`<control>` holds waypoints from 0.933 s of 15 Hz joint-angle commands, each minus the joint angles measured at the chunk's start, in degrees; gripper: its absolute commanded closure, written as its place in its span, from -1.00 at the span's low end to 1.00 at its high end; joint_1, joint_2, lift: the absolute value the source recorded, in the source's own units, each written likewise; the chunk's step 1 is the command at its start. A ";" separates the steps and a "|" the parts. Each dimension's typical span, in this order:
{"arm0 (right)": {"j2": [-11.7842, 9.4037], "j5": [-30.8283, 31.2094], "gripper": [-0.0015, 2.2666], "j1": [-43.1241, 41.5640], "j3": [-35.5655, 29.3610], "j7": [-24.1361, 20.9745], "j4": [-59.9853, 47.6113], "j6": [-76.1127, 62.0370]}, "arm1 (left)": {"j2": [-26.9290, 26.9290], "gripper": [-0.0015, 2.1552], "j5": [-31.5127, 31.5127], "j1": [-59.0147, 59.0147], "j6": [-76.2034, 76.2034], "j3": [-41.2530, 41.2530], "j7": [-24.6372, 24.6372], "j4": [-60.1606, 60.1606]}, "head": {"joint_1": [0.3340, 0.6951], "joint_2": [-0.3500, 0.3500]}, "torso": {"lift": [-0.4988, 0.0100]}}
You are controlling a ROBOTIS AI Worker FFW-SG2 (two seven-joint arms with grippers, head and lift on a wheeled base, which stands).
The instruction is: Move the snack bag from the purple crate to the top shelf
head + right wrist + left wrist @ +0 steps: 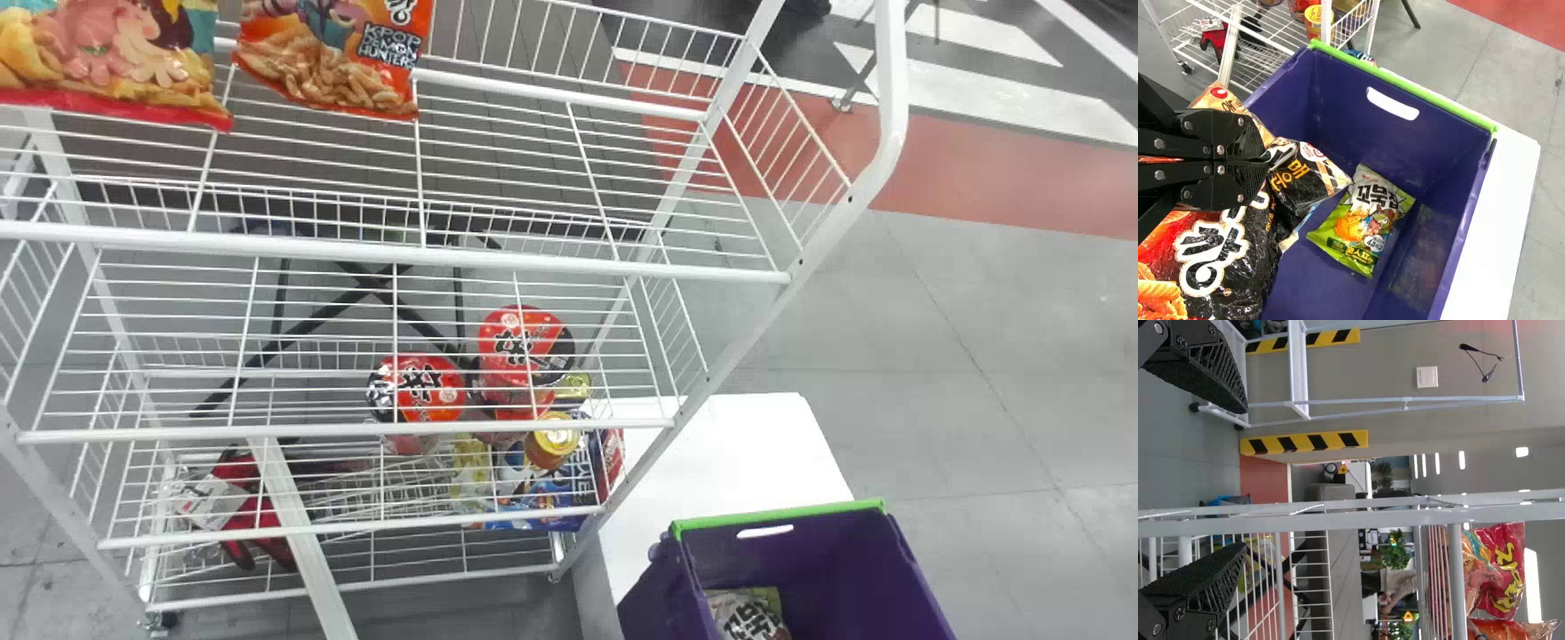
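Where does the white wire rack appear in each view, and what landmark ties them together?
Head view: rack, left and centre.
Left wrist view: rack beyond the left gripper, bearing snack bags.
Right wrist view: rack beyond the purple crate.
Shared landmark: red floor.

We see the black-and-orange snack bag (1231,257) held pinched, its glossy film gathered into deep creases around the grip. Large white lettering and a picture of ridged snack pieces mark its front. It hangs at the purple crate's opening; how far inside, we cannot tell. The purple crate (809,569) stands open-topped at the near right, with a green strip along its far rim and a handle slot in its far wall. To its left and farther off, we see the white wire top shelf (498,260), level and edged with low rails.
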 commanded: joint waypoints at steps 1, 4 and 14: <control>-0.01 -0.09 0.86 -0.16 -0.25 0.00 0.01 0.01 | 0.00 -0.91 0.00 0.07 0.00 0.00 0.00 0.05 | 1.00 -1.00 | 0.24; 0.17 -0.18 0.86 -0.16 -0.69 0.08 0.01 -0.17 | 0.00 -0.91 0.00 0.07 -0.18 0.00 0.00 0.13 | 1.00 -1.00 | 0.29; 0.26 -0.53 0.86 0.11 -1.13 0.35 0.01 -0.34 | -0.09 -0.91 0.09 0.59 -1.41 0.09 0.00 0.05 | 1.00 -1.00 | 0.44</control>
